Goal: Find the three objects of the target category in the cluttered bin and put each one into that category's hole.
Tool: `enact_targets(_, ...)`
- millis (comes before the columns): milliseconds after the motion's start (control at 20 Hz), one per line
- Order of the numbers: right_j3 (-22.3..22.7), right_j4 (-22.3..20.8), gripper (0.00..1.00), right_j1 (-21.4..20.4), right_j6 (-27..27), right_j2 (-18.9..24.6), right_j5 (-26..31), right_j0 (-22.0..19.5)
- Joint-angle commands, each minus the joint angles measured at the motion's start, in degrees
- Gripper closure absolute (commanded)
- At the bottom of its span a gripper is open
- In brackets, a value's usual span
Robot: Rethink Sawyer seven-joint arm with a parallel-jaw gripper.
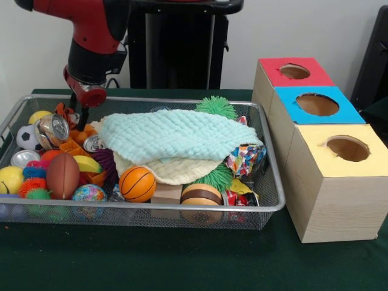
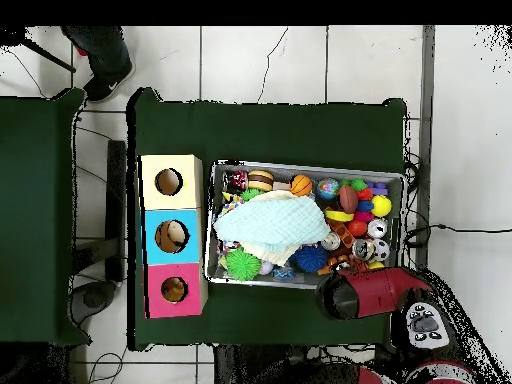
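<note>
On the green table (image 1: 182, 267) stands the wire basket (image 1: 145, 209), its near rim towards the front camera. Just inside that rim lie a brown toy football (image 1: 62, 176), a small basketball (image 1: 137, 183), a wooden block (image 1: 166, 194) and a brown-and-cream ring toy (image 1: 202, 195). To the picture's right of the basket, three boxes stand in a row: yellow-topped (image 1: 336, 151) nearest, blue-topped (image 1: 315, 104) behind it, red-topped (image 1: 292, 71) farthest, each with a round hole in its top.

A pale green cloth (image 1: 176, 134) covers the middle of the basket, over a cream cloth (image 1: 179, 170); a green spiky ball (image 1: 216, 107) shows behind them. At the left end, as the front view has it, sit a yellow ball (image 1: 11, 179), a soccer ball (image 1: 26, 137) and two shiny cans (image 1: 53, 128).

At the far left corner, an orange striped plush (image 1: 68, 114) lies against the back rim, behind the cans. The pincer (image 1: 81, 116) reaches down right beside it, at or touching the toy. The pincer is apart: its fingers show below the red wrist (image 1: 88, 94), though in the overhead view the arm (image 2: 370, 292) covers that corner.
</note>
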Motion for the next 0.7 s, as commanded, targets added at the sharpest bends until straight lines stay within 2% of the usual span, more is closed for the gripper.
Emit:
enact_targets(50, 2.02, -1.35, 0.0, 2.95, -2.66, 3.1, -3.86, 0.63)
enact_targets(200, 2.73, -1.02, 0.0, 0.89, -3.17, 2.85, -3.22, -0.1)
enact_targets(300, 1.79, -1.92, 0.0, 0.9, -3.51, 2.13, -3.25, 0.35)
enact_targets(400, 0.27, -2.97, 0.0, 1.46, -1.69, -0.27, -4.38, 1.91)
enact_targets(450, -0.49, -3.49, 1.0, 1.74, -0.78, -1.47, -4.94, 2.69)
enact_targets(500, -1.85, -4.49, 1.0, 2.73, 1.4, -3.93, -6.25, 4.61)
enact_targets(700, -4.04, -4.95, 1.0, 4.53, 3.49, -7.15, -8.78, 6.3)
